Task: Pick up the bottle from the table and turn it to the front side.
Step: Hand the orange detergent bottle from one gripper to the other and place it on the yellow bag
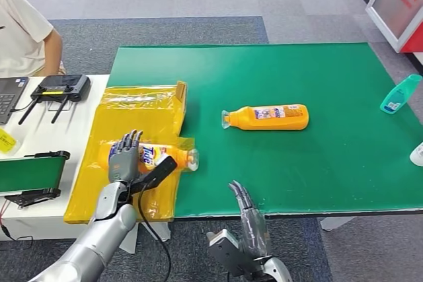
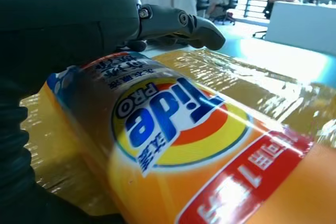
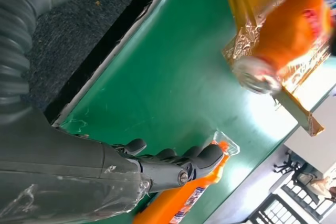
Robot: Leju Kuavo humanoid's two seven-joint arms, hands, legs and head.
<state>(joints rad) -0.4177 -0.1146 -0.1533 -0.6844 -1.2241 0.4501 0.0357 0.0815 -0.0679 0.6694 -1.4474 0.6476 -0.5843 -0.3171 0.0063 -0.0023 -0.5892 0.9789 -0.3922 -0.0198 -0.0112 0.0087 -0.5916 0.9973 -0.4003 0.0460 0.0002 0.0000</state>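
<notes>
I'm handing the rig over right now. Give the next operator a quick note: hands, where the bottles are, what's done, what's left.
Left hand: rests on the Tide bottle, which lies on the yellow sheet, front label up, cap toward the green mat. Whether it grips, I cannot tell.
Right hand: open, holds nothing, at the mat's near edge.
Second orange bottle: lies on its side mid-mat, untouched.
Done: Tide bottle shows its front.
Left: probably release it, then handle the second bottle.

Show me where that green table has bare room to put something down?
The green mat is bare between the middle orange bottle and its near edge, and beyond that bottle. The yellow sheet is crowded: the left hand rests on a Tide bottle.
</notes>
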